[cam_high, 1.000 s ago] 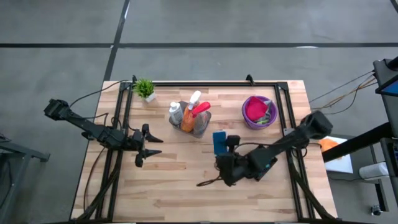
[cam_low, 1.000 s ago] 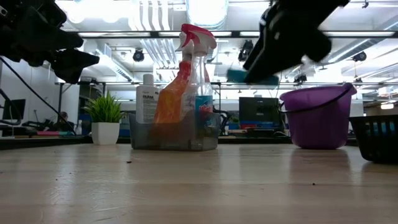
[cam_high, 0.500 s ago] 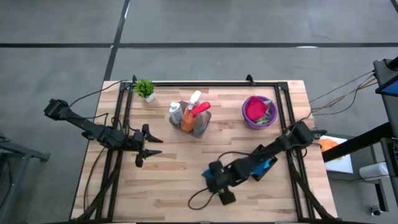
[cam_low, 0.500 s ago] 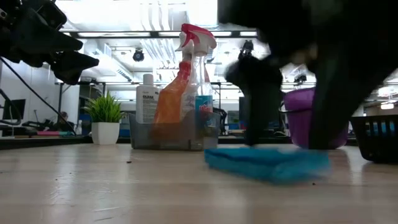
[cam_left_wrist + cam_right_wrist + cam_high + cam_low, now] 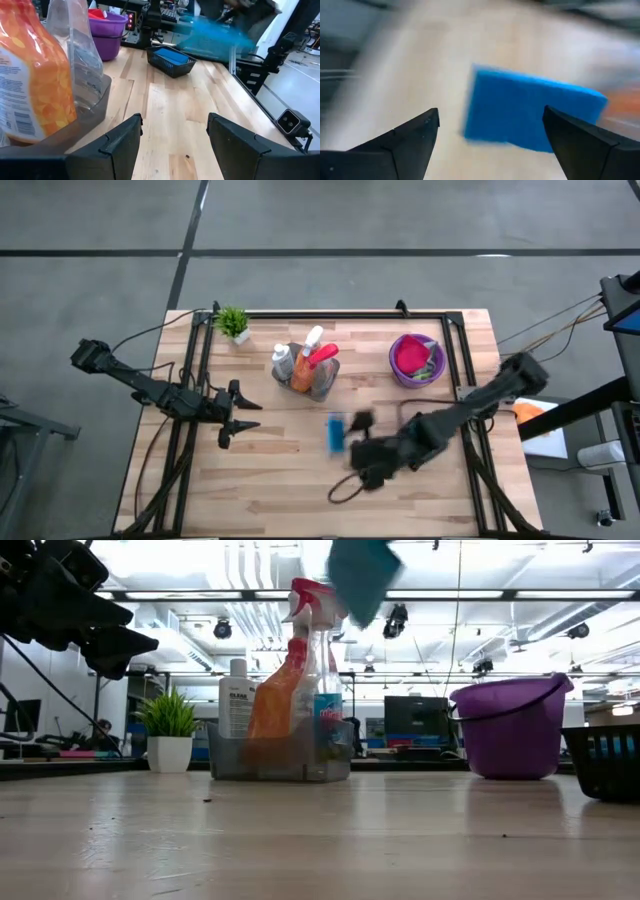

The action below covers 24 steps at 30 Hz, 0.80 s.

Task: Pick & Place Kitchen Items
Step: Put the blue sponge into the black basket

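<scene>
With the right pincer (image 5: 362, 442) spread wide around it, the blue sponge (image 5: 335, 432) is held up in the air.

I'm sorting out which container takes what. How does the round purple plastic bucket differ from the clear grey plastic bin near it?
The purple bucket is opaque, while the grey bin is see-through. The bucket holds soft cloths, with a magenta cloth on top. The bin holds upright bottles, among them an orange-and-white bottle and a pink-trigger spray bottle. Both stand on the far half of the wooden table.
</scene>
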Motion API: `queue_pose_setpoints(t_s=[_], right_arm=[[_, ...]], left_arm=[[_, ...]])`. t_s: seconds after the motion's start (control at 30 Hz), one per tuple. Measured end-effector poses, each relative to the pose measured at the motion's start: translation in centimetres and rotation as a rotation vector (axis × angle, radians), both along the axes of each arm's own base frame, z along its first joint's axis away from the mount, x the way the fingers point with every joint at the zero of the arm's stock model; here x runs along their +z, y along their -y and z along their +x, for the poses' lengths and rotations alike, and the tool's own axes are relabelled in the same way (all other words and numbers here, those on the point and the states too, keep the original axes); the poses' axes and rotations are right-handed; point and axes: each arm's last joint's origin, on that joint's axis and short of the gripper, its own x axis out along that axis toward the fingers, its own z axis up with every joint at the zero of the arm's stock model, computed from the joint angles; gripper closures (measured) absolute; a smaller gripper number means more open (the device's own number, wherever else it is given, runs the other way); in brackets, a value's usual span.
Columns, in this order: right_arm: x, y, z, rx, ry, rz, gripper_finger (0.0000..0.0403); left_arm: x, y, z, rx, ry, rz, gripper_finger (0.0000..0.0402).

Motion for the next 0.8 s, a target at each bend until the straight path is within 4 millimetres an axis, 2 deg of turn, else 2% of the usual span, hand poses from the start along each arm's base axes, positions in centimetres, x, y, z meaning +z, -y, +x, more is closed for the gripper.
queue_pose_setpoints(t_s=[0.07, 0.13, 0.17, 0.23, 0.3, 0.37, 0.4, 0.5, 0.53, 0.6, 0.63, 0.7, 0.73, 0.8], right_arm=[[1.7, 0.5, -2.2, -0.204, 0.075, -0.214, 0.0051], [2.9, 0.9, -4.0, -0.303, 0.112, -0.311, 0.0051], [3.3, 1.0, -4.5, -0.292, 0.101, -0.273, 0.0051], [3.3, 0.8, -4.8, -0.170, 0.033, -0.079, 0.0051], [2.8, 0.0, -4.4, -0.013, 0.008, 0.104, 0.0051], [2.1, -0.4, -4.0, 0.042, 0.033, 0.146, 0.0051], [1.9, -0.3, -3.9, 0.011, 0.051, 0.097, 0.0051], [0.9, 1.2, -4.7, -0.319, 0.063, -0.150, 0.0051], [0.4, 1.6, -4.8, -0.303, 0.005, -0.145, 0.0051], [-0.4, 1.5, -4.4, -0.164, -0.103, -0.039, 0.0051], [-0.7, 1.7, -4.1, -0.196, -0.088, -0.049, 0.0051], [-1.0, 2.6, -4.4, -0.435, -0.035, -0.126, 0.0051], [-1.4, 3.0, -4.6, -0.446, -0.084, -0.135, 0.0051], [-2.4, 2.7, -4.3, -0.282, -0.203, -0.041, 0.0051]], left_arm=[[0.0, 0.0, 0.0, 0.000, 0.000, 0.000, 0.0171], [0.0, 0.0, 0.0, 0.000, 0.000, 0.000, 0.0171], [0.0, 0.0, 0.0, 0.001, 0.000, 0.000, 0.0171], [0.0, 0.0, 0.0, 0.001, 0.001, -0.001, 0.0171], [0.0, 0.0, 0.0, 0.002, 0.003, -0.001, 0.0171], [0.0, 0.0, 0.0, 0.002, 0.004, -0.001, 0.0171], [0.0, 0.0, 0.0, 0.004, 0.004, -0.001, 0.0171], [0.0, 0.0, 0.0, 0.006, 0.004, -0.001, 0.0171], [0.0, 0.0, 0.0, 0.006, 0.004, -0.005, 0.0171], [0.0, 0.0, 0.0, 0.007, 0.004, -0.007, 0.0171], [0.0, 0.0, 0.0, 0.007, 0.004, -0.007, 0.0171], [0.0, 0.0, 0.0, 0.007, 0.004, -0.008, 0.0171], [0.0, 0.0, 0.0, 0.007, 0.004, -0.007, 0.0171], [0.0, 0.0, 0.0, 0.007, 0.004, -0.007, 0.0171]])
